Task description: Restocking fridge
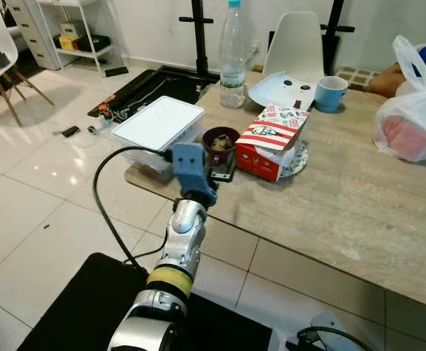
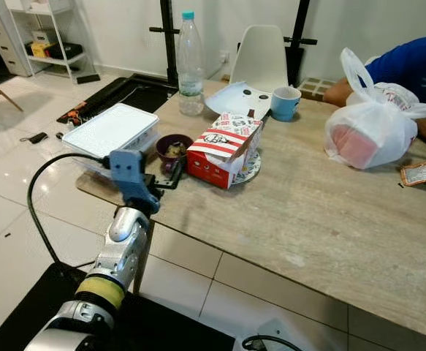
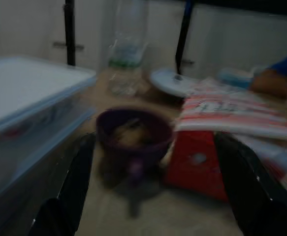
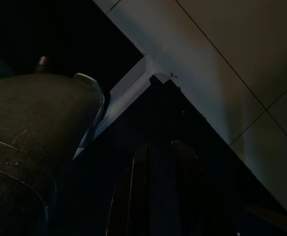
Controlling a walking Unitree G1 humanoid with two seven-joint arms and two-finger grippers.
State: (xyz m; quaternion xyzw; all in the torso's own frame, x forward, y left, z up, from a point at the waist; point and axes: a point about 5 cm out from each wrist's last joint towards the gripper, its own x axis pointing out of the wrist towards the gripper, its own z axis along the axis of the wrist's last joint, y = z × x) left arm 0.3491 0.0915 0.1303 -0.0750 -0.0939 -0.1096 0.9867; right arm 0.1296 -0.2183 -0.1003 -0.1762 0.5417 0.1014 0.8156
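A small dark purple bowl with food scraps in it stands near the table's left corner. It sits between a white-lidded clear container and a red-and-white KFC box. My left gripper is stretched out over the table edge, just short of the bowl. In the left wrist view its fingers are spread wide with the bowl ahead between them, and nothing is held. My right gripper hangs idle in the dark above the floor, its fingers close together.
On the wooden table stand a water bottle, a blue cup and a white plastic bag. A person's arm in a blue sleeve rests at the far right. A white chair stands behind the table.
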